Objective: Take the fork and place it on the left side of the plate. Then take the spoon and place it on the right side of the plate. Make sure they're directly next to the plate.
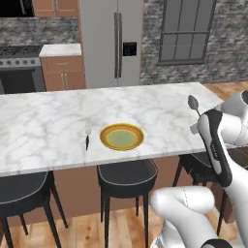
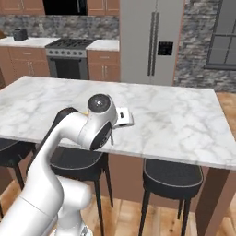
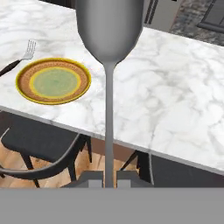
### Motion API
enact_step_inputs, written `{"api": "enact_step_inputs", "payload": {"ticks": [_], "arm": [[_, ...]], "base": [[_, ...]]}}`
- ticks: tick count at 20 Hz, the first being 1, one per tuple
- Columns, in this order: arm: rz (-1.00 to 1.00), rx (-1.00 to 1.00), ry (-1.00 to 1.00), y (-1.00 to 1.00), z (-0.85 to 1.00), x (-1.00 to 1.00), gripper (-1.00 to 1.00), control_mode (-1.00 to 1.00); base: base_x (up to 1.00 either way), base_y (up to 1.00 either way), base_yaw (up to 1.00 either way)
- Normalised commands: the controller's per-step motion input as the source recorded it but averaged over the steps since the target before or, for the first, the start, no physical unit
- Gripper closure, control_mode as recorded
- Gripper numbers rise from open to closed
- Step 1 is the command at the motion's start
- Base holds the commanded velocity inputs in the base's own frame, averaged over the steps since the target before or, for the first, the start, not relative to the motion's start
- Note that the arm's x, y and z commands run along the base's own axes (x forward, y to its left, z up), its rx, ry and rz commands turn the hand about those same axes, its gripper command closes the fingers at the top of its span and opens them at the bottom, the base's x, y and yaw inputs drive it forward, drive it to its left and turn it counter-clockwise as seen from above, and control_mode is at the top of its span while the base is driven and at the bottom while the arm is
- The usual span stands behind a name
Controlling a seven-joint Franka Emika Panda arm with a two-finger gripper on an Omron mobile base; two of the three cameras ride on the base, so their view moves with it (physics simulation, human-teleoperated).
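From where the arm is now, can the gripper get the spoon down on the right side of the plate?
Probably yes. The gripper is shut on the spoon, held over the counter edge to the plate's right. The marble there is bare, and the fork lies on the plate's far left, out of the way.

In the hand view the spoon [image 3: 109, 87] stands so close to the camera that the top of its bowl is cut off by the picture's upper edge, and its handle's lower end vanishes between the tips of the hand [image 3: 110, 178], so the contact there cannot be made out. The fork [image 3: 17, 61] has its dark handle cut by the left edge. In the right base view the white arm hides the plate except for a yellow sliver [image 2: 85, 112] beside the wrist. In the left base view the fork [image 1: 87, 135] near the tabletop [image 1: 43, 121] front edge is too small to count tines.
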Motion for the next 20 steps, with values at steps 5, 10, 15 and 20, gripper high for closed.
{"api": "enact_step_inputs", "payload": {"ticks": [5,10,15,20], "arm": [[0.0,0.0,0.0,0.0,0.0,0.0,1.0,1.0],[0.0,0.0,0.0,0.0,0.0,0.0,1.0,1.0],[0.0,0.0,0.0,0.0,0.0,0.0,1.0,1.0],[-0.11,-0.01,0.24,0.54,-0.25,0.91,1.0,-1.0]], "base": [[0.75,-0.04,-0.03],[0.7,0.2,-0.11],[0.76,0.35,-0.13],[0.0,0.0,0.0]]}}
